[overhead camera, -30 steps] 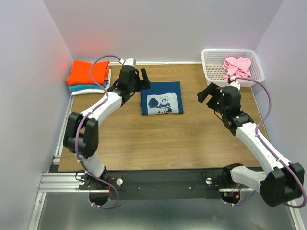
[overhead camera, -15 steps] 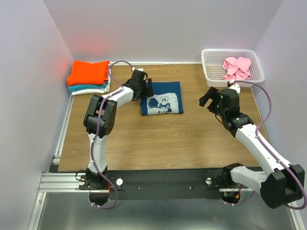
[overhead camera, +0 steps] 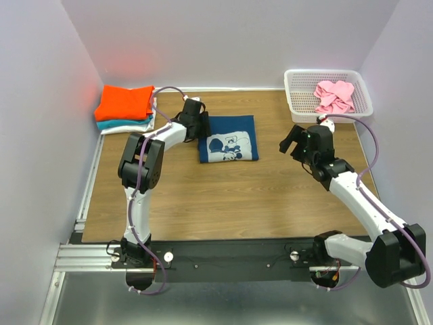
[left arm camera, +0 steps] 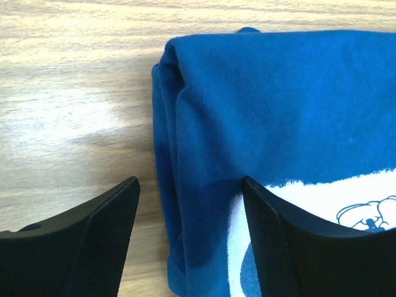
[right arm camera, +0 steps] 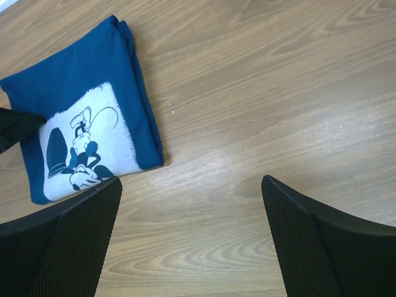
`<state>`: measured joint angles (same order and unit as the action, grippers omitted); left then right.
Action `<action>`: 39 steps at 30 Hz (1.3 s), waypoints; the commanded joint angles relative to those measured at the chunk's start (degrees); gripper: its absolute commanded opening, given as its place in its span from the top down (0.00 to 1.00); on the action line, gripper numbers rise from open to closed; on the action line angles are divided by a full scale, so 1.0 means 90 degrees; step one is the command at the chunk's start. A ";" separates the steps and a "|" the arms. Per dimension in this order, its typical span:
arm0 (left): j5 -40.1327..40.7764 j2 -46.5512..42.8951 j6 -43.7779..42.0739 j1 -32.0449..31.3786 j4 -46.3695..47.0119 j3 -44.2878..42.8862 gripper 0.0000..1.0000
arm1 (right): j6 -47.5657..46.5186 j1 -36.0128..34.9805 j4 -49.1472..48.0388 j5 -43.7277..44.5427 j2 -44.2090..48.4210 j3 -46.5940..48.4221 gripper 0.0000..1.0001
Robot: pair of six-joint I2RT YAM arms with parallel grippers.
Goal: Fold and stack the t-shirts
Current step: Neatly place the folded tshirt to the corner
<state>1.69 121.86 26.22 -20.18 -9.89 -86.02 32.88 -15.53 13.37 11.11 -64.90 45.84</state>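
A folded navy t-shirt (overhead camera: 229,139) with a white cartoon print lies flat on the wooden table. My left gripper (overhead camera: 201,125) is down at its left folded edge. In the left wrist view the jaws (left arm camera: 190,181) straddle that edge of the shirt (left arm camera: 278,93), one finger over bare wood and the other over the print, and they are open. My right gripper (overhead camera: 292,139) hovers open to the right of the shirt (right arm camera: 80,117), with only bare table between its fingers (right arm camera: 192,179). Orange (overhead camera: 125,101) and teal (overhead camera: 115,124) shirts lie stacked at the back left. A pink shirt (overhead camera: 334,95) lies crumpled in the basket.
The white lattice basket (overhead camera: 292,88) stands in the back right corner. The folded stack sits against the left wall. Walls close the table in on the left, back and right. A metal rail (overhead camera: 203,261) with both arm bases runs along the near edge.
My left arm swung in and lowered its gripper onto the navy shirt's left edge, and the jaws have narrowed a little. The right gripper has shifted slightly.
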 commanded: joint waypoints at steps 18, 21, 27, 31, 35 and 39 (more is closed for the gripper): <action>0.0671 0.0990 -0.0169 -0.0150 -0.1098 -0.0725 1.00 | -0.0206 0.0017 0.0156 0.0220 -0.0289 0.0043 0.00; 0.0798 0.1020 -0.0285 -0.0150 -0.1138 -0.0852 1.00 | -0.0236 0.0016 0.0165 0.0376 -0.0269 0.0014 0.00; 0.1178 0.0630 -0.0725 -0.0150 -0.1069 -0.1125 1.00 | -0.0333 0.0017 0.0165 0.0767 -0.0181 -0.0094 0.00; 0.1998 0.0386 -0.1397 -0.0140 -0.1225 -0.1370 1.00 | -0.0363 0.0016 0.0175 0.0903 -0.0191 -0.0133 0.00; 0.2429 0.0104 -0.1867 -0.0052 -0.1295 -0.1458 1.00 | -0.0382 0.0026 0.0185 0.1050 -0.0220 -0.0133 0.00; 0.2711 -0.0102 -0.2569 0.0162 -0.1088 -0.1389 1.00 | -0.0392 0.0016 0.0204 0.1128 -0.0210 -0.0143 0.00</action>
<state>19.59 125.67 10.70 -20.82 -19.97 -97.80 29.91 -15.53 13.45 17.98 -67.22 45.43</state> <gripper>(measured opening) 0.020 0.998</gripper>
